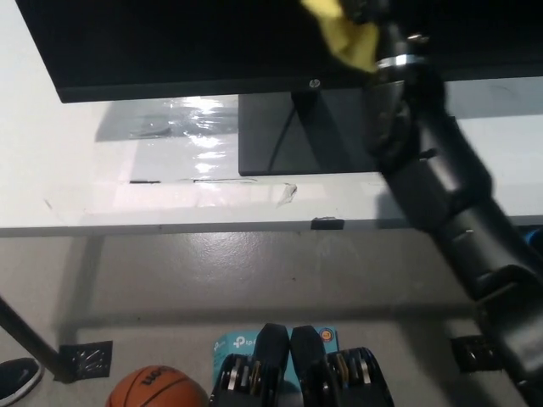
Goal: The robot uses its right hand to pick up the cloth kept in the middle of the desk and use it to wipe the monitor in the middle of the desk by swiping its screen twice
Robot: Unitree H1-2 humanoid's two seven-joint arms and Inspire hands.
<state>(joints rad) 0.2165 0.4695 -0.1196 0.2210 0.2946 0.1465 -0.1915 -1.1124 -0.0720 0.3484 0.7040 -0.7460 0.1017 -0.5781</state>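
A wide black flat-screen monitor [195,42] spans the top of the view and blocks the whole back of the white table [76,178], while its square black stand base [297,140] takes up the table's middle. The robot's black right arm [450,195] slants from the lower right up to the screen's top edge, with a yellow cloth [339,30] at its end, closing off the table's right side. The bare tabletop left of the stand base and the strip along the table's front edge lie open for a hand to pass.
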